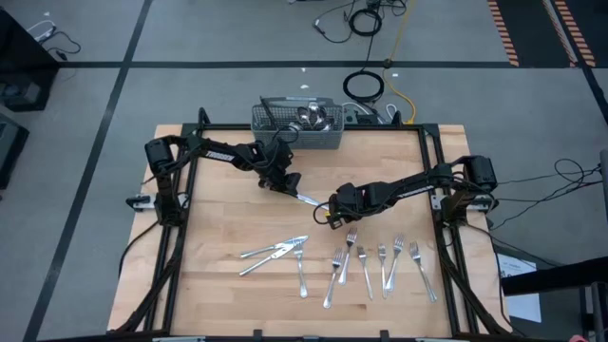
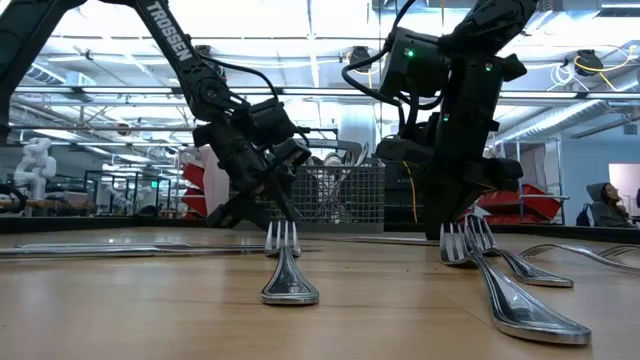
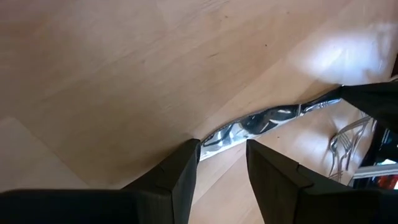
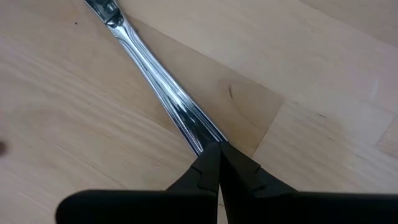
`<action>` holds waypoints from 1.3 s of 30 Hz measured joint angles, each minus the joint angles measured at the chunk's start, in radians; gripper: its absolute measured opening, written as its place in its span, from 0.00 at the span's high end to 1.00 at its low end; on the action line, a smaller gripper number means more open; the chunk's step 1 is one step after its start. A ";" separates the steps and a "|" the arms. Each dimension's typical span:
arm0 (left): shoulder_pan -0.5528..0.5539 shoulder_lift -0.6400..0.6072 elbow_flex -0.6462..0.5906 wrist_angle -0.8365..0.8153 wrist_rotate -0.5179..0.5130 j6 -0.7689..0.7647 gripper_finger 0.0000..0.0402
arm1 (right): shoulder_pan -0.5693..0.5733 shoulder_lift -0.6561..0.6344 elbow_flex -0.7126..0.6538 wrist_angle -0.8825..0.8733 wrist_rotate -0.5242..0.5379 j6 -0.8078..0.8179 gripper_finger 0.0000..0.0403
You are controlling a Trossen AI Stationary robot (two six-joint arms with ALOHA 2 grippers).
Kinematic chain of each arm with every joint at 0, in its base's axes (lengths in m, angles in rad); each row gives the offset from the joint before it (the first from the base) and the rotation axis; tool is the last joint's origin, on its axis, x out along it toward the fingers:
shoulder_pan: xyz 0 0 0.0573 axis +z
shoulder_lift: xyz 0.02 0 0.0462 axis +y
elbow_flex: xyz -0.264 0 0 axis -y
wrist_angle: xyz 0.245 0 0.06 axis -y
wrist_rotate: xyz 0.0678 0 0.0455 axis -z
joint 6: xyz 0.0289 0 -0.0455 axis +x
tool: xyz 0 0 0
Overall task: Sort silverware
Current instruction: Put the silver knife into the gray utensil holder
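One piece of silverware lies slantwise at mid-table between my two grippers. My right gripper is shut on its slim handle end. My left gripper stands open at the piece's other, wider end, which runs up to one fingertip. Several forks lie in a row near the front right. A few other pieces lie left of them. More silverware stands in the grey mesh basket at the far edge. My right gripper pinches the tip of the piece's handle between its two shut fingers, at their free ends, coming steeply from above. The piece runs on away from the fingers toward my left gripper. A shadow under the handle shows this end raised off the wood. My left gripper has one fingertip at the piece's wide end; whether it touches, I cannot tell.
The wooden table has bare wood at the left and behind the grippers. A black frame runs along its edges. In the low view a fork lies close to the camera, with others at the right.
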 joint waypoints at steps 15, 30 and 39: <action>-0.007 0.006 -0.003 0.025 0.070 0.123 0.99 | -0.001 0.001 0.001 0.033 0.032 -0.034 1.00; 0.014 -0.020 -0.002 0.004 0.066 0.155 1.00 | -0.014 -0.013 0.208 -0.060 0.090 -0.610 0.89; 0.032 -0.021 -0.002 0.001 0.062 0.182 0.92 | -0.049 0.041 0.214 -0.074 0.092 -0.889 0.56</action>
